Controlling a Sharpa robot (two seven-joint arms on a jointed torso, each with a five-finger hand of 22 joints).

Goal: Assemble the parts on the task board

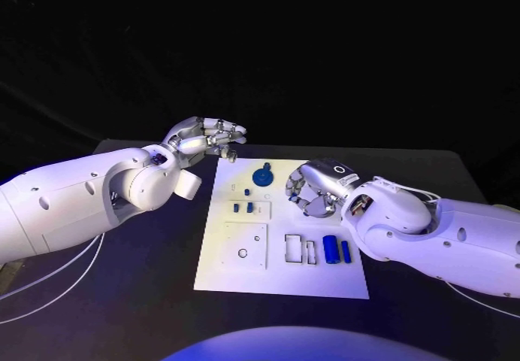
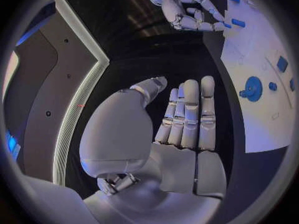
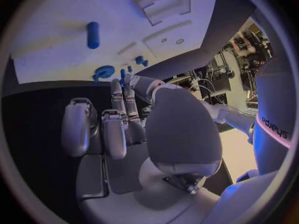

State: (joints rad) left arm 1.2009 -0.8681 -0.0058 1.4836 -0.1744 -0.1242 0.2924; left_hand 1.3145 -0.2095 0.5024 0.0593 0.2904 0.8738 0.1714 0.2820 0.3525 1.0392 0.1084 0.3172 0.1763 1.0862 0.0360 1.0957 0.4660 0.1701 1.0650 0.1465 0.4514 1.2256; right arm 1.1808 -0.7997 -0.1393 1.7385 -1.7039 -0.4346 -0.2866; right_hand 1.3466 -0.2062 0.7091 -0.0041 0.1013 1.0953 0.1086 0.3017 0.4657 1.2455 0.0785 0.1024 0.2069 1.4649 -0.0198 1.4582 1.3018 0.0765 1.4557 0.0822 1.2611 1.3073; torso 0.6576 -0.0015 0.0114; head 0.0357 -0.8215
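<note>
The white task board (image 1: 244, 272) lies in the middle of the black table. On it sit a blue gear (image 1: 264, 177), three small blue pegs (image 1: 244, 206) and two blue cylinders (image 1: 337, 250). My left hand (image 1: 206, 139) hovers by the board's far left corner, fingers stretched out and holding nothing (image 2: 187, 114). My right hand (image 1: 314, 188) leans over the board's right side, fingers curled above the surface. Its fingertips (image 3: 124, 92) meet a small blue part (image 3: 122, 76); whether they pinch it is unclear.
Raised white frames and plates (image 1: 245, 244) occupy the board's near half, with slots (image 1: 299, 249) left of the cylinders. Black table (image 1: 130, 301) extends on both sides of the board. Thin white cables (image 1: 54, 282) trail under my left arm.
</note>
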